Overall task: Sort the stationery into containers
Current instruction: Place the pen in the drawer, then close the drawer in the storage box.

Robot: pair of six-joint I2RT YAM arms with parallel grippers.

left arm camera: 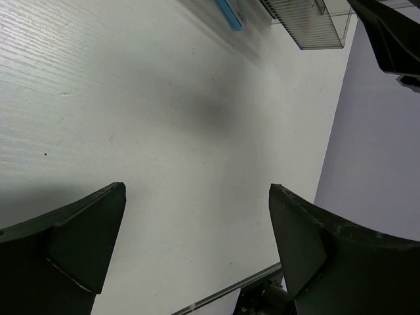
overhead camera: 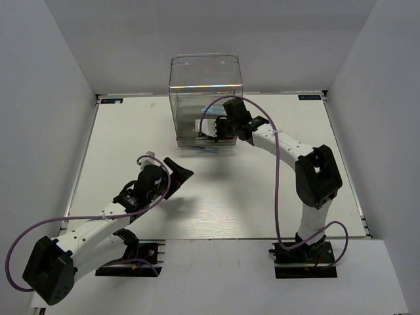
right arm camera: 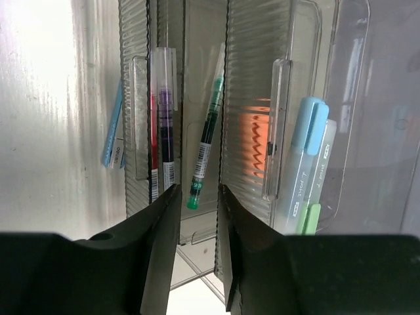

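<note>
The clear smoky drawer unit (overhead camera: 205,85) stands at the back of the table. My right gripper (overhead camera: 215,128) is at its pulled-out drawers. In the right wrist view the jaws (right arm camera: 198,190) stand a narrow gap apart with nothing pinched. The dark green pen (right arm camera: 205,147) lies in the open drawer, its end just past the tips. A red pen (right arm camera: 153,144) and a dark purple pen (right arm camera: 166,131) lie in the neighbouring drawer. An orange marker (right arm camera: 257,134), a light blue marker (right arm camera: 303,157) and a mint-green marker (right arm camera: 320,177) lie in others. A thin blue pen (overhead camera: 207,150) lies on the table in front of the unit. My left gripper (overhead camera: 172,172) is wide open and empty (left arm camera: 197,187).
White walls close in the table (overhead camera: 216,210) on the left, back and right. The thin blue pen (left arm camera: 230,13) and a drawer corner (left arm camera: 305,26) show at the top of the left wrist view. The table's front edge (left arm camera: 223,292) runs well clear of the left fingers.
</note>
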